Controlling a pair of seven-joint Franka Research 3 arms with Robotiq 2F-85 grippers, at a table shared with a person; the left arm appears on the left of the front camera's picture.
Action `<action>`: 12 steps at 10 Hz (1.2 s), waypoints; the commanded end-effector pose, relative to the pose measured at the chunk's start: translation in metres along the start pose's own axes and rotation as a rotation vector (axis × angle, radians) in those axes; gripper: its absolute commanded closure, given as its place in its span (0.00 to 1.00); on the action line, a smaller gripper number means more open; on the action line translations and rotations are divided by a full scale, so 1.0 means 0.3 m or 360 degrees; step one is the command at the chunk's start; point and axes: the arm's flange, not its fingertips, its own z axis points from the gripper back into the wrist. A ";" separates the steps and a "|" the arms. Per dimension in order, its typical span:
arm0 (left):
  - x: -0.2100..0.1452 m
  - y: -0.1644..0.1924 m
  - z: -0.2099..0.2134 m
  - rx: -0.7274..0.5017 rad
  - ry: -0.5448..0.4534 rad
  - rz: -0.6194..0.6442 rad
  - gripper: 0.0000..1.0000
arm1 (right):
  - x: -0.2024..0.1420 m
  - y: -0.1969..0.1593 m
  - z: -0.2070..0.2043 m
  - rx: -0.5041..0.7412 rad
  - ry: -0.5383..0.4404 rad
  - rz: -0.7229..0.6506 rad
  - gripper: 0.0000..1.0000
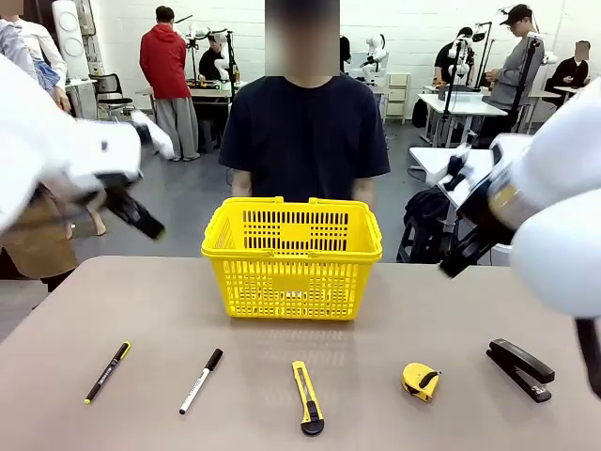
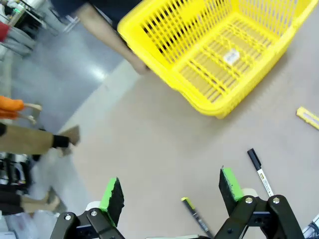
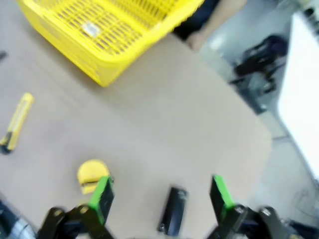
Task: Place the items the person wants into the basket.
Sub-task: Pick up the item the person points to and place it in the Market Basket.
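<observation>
L gripper (image 2: 170,188) & R gripper (image 3: 160,191): both jaws wide open, gripping nothing (hovering over table (image 1: 423,301)). Basket (image 1: 292,282) at far side before person (image 1: 305,132); pen (image 1: 108,372), marker (image 1: 201,381), tape measure (image 1: 421,381) lie outside it.

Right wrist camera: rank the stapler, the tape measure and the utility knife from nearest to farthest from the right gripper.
1. The stapler: on the table, seen between the fingers of the open right gripper.
2. The tape measure: just beside one finger, on the picture's left.
3. The utility knife: well off, near the picture's left edge.
</observation>
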 end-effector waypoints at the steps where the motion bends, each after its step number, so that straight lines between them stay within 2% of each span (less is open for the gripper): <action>1: 0.071 0.008 0.205 0.0101 -0.0077 -0.0066 0.00 | 0.053 0.001 0.238 -0.0049 0.0066 0.0042 0.00; 3: 0.153 0.030 0.353 0.0186 -0.0131 -0.0125 0.00 | 0.095 0.034 0.412 -0.0133 0.0075 0.0090 0.00; 4: 0.146 0.018 0.389 0.0210 -0.0135 -0.0121 0.00 | 0.089 0.046 0.448 -0.0158 0.0077 0.0102 0.00; 11: 0.158 0.029 0.425 0.0186 -0.0170 -0.0100 0.00 | 0.081 0.027 0.488 -0.0113 0.0048 0.0081 0.00; 12: 0.122 0.146 0.439 -0.0308 -0.0156 0.0032 0.00 | 0.030 -0.178 0.488 0.0345 -0.0028 -0.0036 0.00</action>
